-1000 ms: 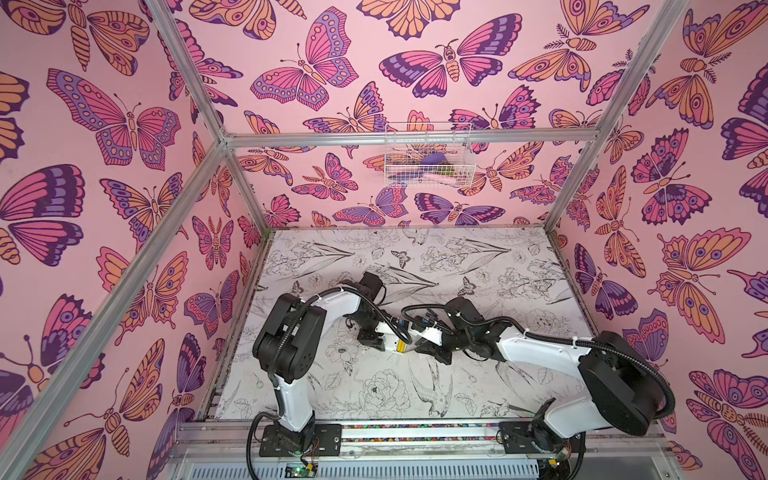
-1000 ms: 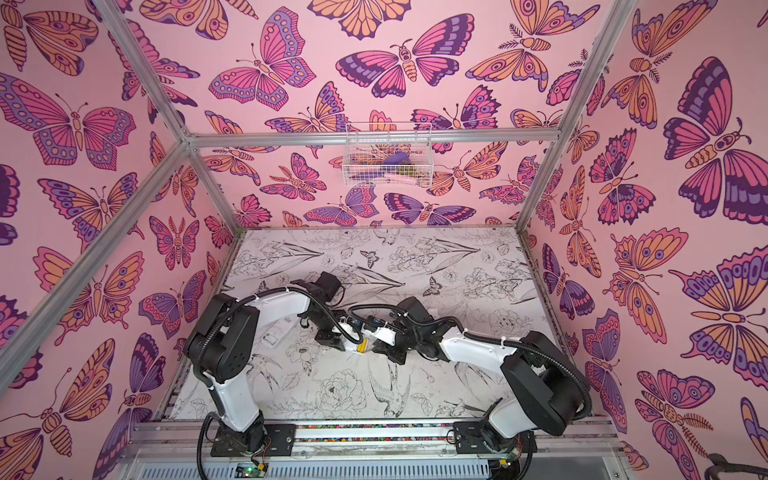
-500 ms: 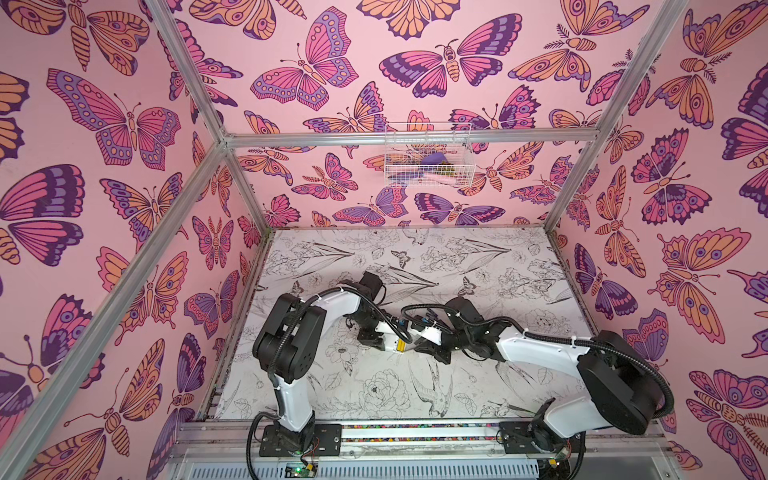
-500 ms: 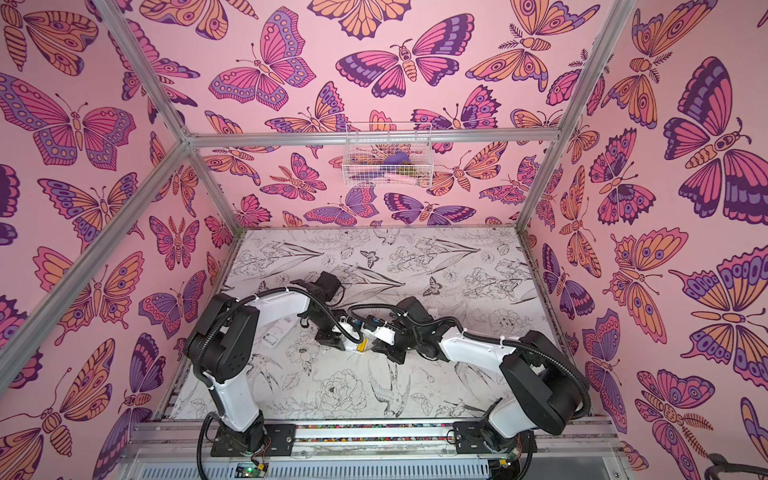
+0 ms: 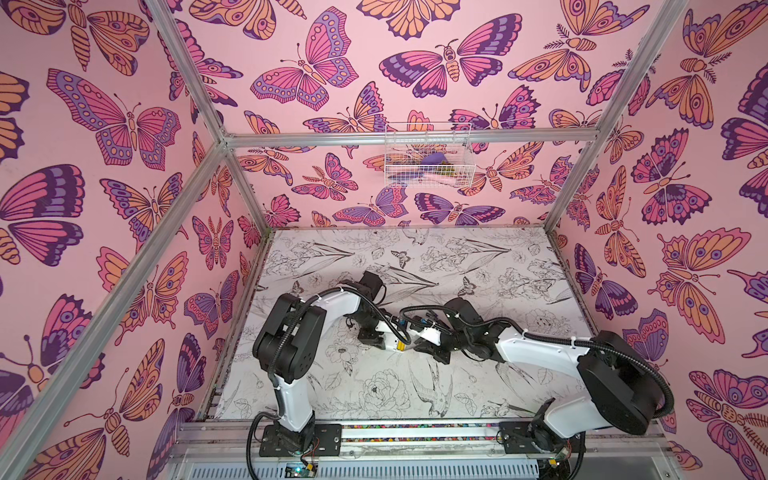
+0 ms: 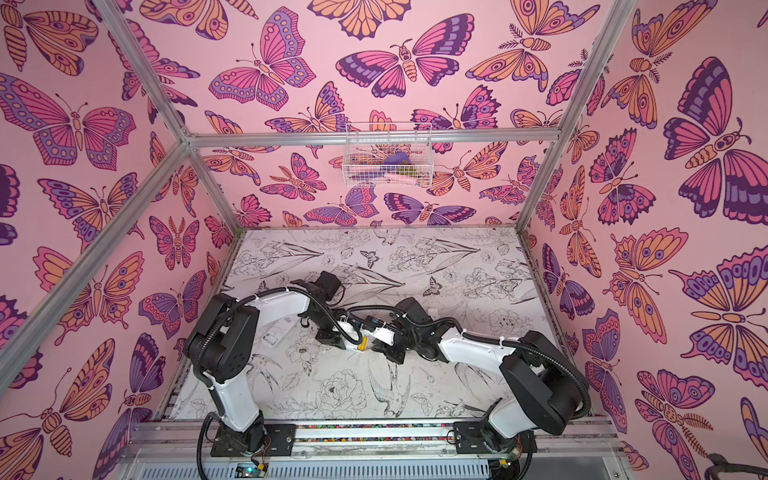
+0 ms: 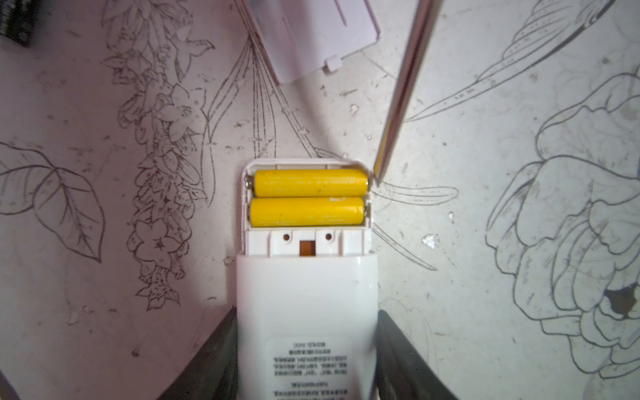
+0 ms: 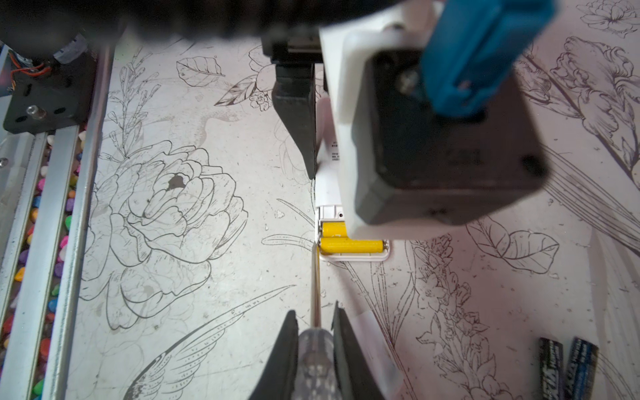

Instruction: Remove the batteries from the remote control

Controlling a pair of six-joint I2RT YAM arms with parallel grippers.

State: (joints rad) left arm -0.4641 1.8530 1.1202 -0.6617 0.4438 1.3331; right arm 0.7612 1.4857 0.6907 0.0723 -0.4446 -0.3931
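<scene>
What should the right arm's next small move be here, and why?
Probably ease the screwdriver tip under the end of the outer yellow battery and lever it up. The tip sits at that battery's end, by the compartment corner. Both yellow batteries lie seated in the remote, which the left gripper holds.
</scene>
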